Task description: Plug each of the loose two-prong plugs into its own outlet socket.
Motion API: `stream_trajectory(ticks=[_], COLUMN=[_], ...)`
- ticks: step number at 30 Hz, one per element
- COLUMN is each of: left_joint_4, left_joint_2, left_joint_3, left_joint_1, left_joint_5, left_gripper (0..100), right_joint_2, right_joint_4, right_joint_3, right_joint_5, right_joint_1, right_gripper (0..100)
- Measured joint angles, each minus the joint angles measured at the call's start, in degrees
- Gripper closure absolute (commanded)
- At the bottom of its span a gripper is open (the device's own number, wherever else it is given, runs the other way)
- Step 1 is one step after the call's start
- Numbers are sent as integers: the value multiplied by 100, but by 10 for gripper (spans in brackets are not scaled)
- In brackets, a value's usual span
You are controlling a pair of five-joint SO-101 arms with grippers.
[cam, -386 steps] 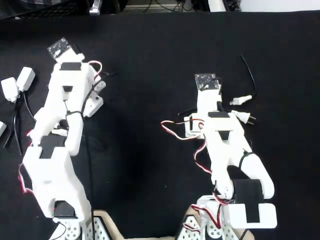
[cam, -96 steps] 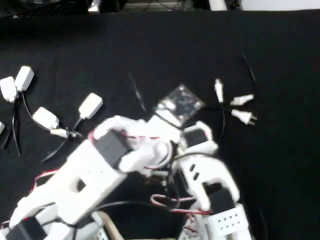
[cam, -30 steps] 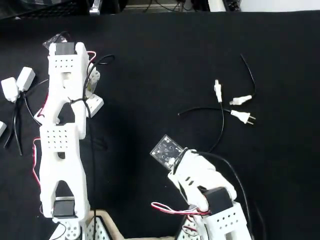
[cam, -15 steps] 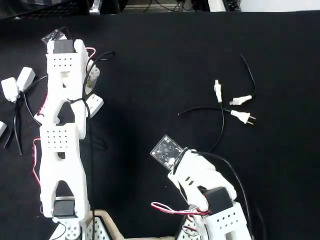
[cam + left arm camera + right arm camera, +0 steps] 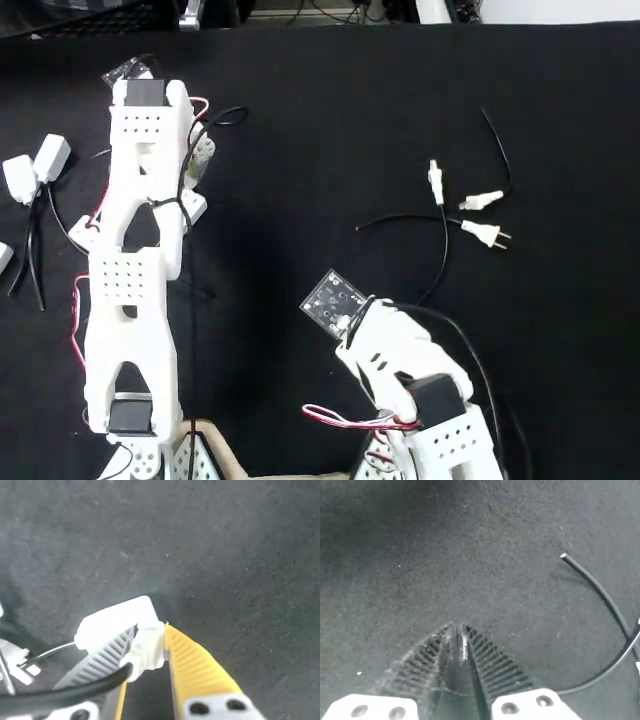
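Left wrist view: my left gripper (image 5: 150,632) is clamped on a white plug (image 5: 146,652), with a yellow finger on one side and a grey finger on the other. The plug's front end touches a white outlet socket (image 5: 112,622). Its black cord (image 5: 65,692) runs past the grey finger.
High view: the left arm (image 5: 135,290) lies stretched out over the black cloth (image 5: 330,120).
Other sockets: 2 outer sockets (image 5: 50,155) lie near the left arm's left side, and 2 inner sockets (image 5: 190,207) lie just beside it, one on each side.
Loose plugs (image 5: 487,235): 3 together, well apart from the left arm, off its right side.
Right wrist view: my right gripper (image 5: 458,630) has its fingers pressed together on nothing, with a black cable (image 5: 602,597) near it.
Right arm (image 5: 410,360): folded back, in front of the loose plugs.
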Motion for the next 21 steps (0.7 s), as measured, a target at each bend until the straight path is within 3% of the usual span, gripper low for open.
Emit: stream_trajectory(ticks=[21], left_joint_4=[-176], left_joint_2=[88], left_joint_3=[316], left_joint_1=[-308], left_joint_5=[105], left_gripper=[973], right_joint_2=[0], right_joint_4=[0], right_joint_3=[0], right_joint_5=[0], right_joint_1=[0], right_gripper=[986])
